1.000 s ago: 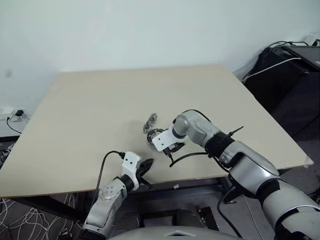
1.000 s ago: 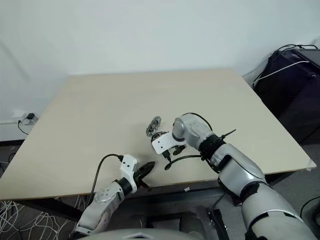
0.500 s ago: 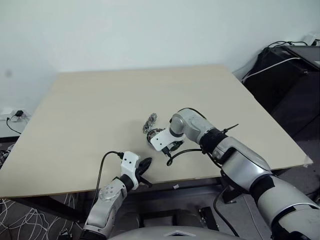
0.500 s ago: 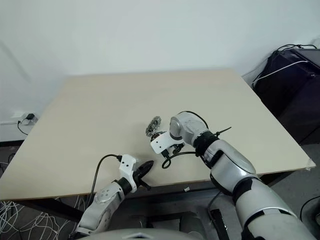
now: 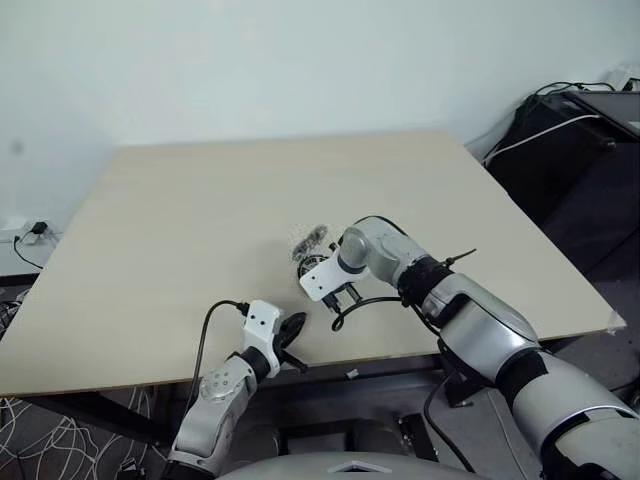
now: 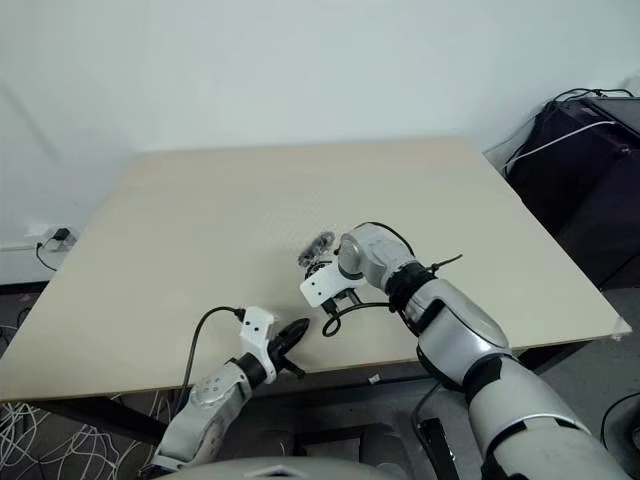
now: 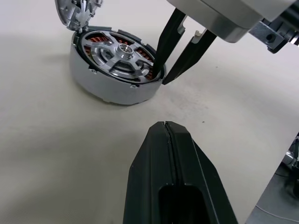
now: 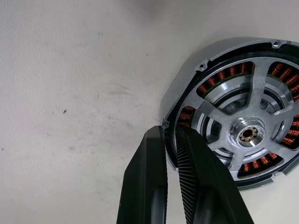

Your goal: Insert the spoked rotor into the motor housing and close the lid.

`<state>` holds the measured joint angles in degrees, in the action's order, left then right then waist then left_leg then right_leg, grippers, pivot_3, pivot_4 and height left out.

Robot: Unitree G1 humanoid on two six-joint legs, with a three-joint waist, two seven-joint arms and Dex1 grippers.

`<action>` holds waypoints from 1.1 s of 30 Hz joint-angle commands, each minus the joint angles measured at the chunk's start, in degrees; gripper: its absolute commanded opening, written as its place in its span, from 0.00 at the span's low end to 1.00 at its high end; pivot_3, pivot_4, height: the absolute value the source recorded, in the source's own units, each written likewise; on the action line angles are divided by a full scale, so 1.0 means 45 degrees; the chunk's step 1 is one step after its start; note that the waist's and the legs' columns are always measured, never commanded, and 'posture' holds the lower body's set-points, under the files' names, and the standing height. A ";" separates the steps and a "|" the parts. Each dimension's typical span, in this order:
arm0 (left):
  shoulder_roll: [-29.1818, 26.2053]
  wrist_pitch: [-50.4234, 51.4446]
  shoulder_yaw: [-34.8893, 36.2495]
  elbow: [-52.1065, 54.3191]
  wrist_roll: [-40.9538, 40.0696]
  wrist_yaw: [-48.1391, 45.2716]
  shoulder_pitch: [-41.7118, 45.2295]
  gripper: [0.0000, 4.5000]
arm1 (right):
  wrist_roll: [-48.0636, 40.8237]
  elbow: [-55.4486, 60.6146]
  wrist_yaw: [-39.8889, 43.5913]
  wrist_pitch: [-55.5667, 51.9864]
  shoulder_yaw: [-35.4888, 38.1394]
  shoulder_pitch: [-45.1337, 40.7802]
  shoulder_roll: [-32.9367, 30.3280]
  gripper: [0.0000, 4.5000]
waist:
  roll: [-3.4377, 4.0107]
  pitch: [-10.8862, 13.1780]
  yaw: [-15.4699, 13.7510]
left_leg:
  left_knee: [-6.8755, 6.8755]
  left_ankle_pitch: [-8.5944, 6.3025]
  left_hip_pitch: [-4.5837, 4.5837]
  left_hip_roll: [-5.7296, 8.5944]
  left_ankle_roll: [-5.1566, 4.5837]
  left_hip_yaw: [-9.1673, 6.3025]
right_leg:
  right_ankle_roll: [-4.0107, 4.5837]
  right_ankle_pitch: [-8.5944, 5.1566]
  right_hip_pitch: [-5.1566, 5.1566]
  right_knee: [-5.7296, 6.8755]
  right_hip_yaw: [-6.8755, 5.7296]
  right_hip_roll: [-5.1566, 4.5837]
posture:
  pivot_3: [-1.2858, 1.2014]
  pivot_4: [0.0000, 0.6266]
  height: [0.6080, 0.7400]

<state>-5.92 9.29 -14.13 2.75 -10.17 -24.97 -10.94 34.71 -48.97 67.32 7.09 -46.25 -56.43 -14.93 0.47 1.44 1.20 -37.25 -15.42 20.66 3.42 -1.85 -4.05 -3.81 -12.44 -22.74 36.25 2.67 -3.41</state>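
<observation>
The right claw (image 7: 164, 78) points down, its fingers nearly together and pinching the rim of the motor housing (image 7: 96, 86), it seems. The spoked rotor (image 8: 247, 135) sits inside the housing, toward the table's (image 5: 180, 210) near edge. The lid (image 7: 77, 11) leans tilted against the housing's far side. The left claw (image 5: 290, 331) is closed, empty, at the near edge.

Pale wooden table (image 5: 180, 240) stands before a plain white wall (image 5: 300, 60) | black bag with a white cable (image 5: 575, 150) at right | wall socket (image 5: 30, 230), tangled floor cables (image 5: 40, 440) at left
</observation>
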 commanded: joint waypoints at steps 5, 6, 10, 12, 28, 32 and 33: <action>0.0045 0.0145 -0.0051 0.0548 -0.0048 -0.0045 0.0335 0.00 | -0.1478 0.2934 -0.0372 -0.1755 0.2321 0.1793 -0.0763 0.02 | -0.0001 -0.0001 -0.0023 | -0.0004 0.0000 0.0002 0.0000 0.0000 -0.0015 | 0.0006 -0.0004 0.0003 0.0000 -0.0011 0.0000 | 0.52 0.00 1.00; 0.0054 0.0173 -0.0053 0.0507 -0.0060 -0.0066 0.0397 0.00 | -0.1502 0.3631 -0.0634 -0.2309 0.2660 0.2197 -0.0978 0.02 | -0.0001 -0.0001 -0.0059 | -0.0004 0.0000 0.0003 -0.0001 0.0000 -0.0018 | 0.0009 -0.0006 0.0003 0.0000 -0.0013 0.0000 | 0.52 0.00 1.00; 0.0052 0.0240 -0.0046 0.0421 -0.0081 -0.0118 0.0524 0.00 | -0.1544 0.6087 -0.1109 -0.4876 0.3653 0.3468 -0.1367 0.02 | 0.0000 -0.0001 -0.0136 | -0.0003 0.0000 0.0027 0.0000 -0.0001 -0.0021 | 0.0012 -0.0007 -0.0006 0.0001 -0.0015 -0.0003 | 0.52 0.00 1.00; 0.0051 0.0273 -0.0044 0.0396 -0.0081 -0.0134 0.0571 0.00 | -0.1599 0.7012 -0.1073 -0.5953 0.3900 0.3865 -0.1463 0.02 | 0.0000 -0.0001 -0.0138 | -0.0008 0.0000 0.0034 0.0001 -0.0001 -0.0020 | 0.0012 -0.0007 -0.0003 0.0002 -0.0014 -0.0004 | 0.52 0.00 1.00; 0.0048 0.0994 -0.0020 0.0697 -0.0179 -0.0170 0.0785 0.00 | -0.4189 1.3349 -0.3018 -2.1573 0.6877 0.4466 0.1192 0.02 | -0.0001 0.0000 -0.0140 | -0.0032 -0.0001 0.0049 -0.0001 -0.0001 -0.0031 | 0.0011 -0.0007 -0.0025 0.0018 -0.0030 -0.0011 | 0.52 0.00 1.00; 0.0069 0.1107 -0.0026 0.0764 -0.0169 -0.0125 0.0773 0.00 | -0.4832 1.3360 -0.4155 -2.2130 0.7600 0.4560 0.2095 0.02 | 0.0000 0.0000 -0.0125 | -0.0033 -0.0008 0.0051 0.0002 0.0011 -0.0042 | 0.0011 -0.0007 -0.0025 0.0021 -0.0038 -0.0016 | 0.52 0.00 1.00; 0.0075 0.1135 -0.0024 0.0787 -0.0167 -0.0115 0.0758 0.00 | -0.4981 1.3352 -0.4379 -2.2130 0.7666 0.4636 0.2197 0.02 | 0.0000 0.0000 -0.0124 | -0.0033 -0.0011 0.0054 0.0004 0.0016 -0.0042 | 0.0011 -0.0007 -0.0029 0.0021 -0.0037 -0.0018 | 0.52 0.00 1.00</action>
<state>-5.86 14.49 -14.15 3.46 -10.29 -25.43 -8.21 13.54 8.28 49.51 -91.96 -14.09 -34.49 -5.55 0.48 1.44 0.64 -37.40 -15.47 20.93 3.44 -1.77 -4.24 -3.77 -12.47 -22.90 36.34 2.50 -3.49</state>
